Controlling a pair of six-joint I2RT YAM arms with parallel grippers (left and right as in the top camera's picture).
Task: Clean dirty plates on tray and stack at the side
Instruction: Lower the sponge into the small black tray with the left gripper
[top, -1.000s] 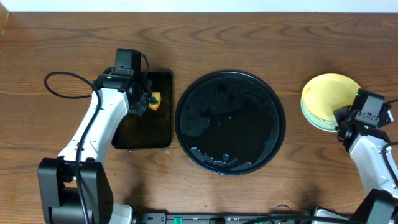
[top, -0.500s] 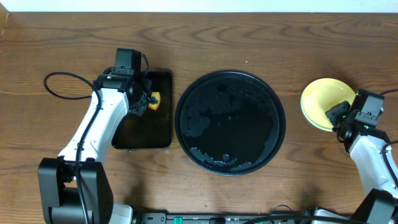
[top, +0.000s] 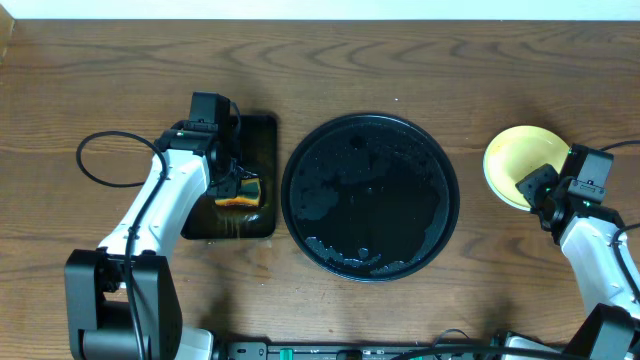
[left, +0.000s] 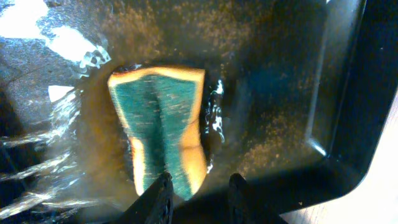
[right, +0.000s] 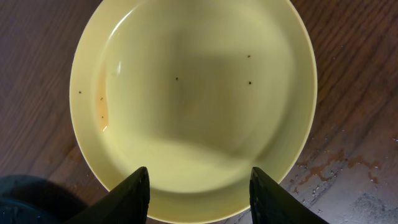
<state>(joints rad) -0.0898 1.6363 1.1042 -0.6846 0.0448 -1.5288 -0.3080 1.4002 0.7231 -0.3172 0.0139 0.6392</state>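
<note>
At the overhead frame's right edge, I judge the yellow plate (top: 510, 155) light, stiff and slick, best pinched at its rim; left gripper (left: 200, 180) and right gripper (right: 199, 173) jaws stand apart.

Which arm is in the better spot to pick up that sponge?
Left. The left gripper hangs open just above the sponge, which lies in the wet rectangular black tray, with its fingertips at the sponge's end. The right gripper is far across the table, open over the yellow plate.

Brown wood-grain tabletop (top: 400, 60) filling the overhead view, pale white strip (top: 320, 8) beyond its far edge, soft even light
</note>
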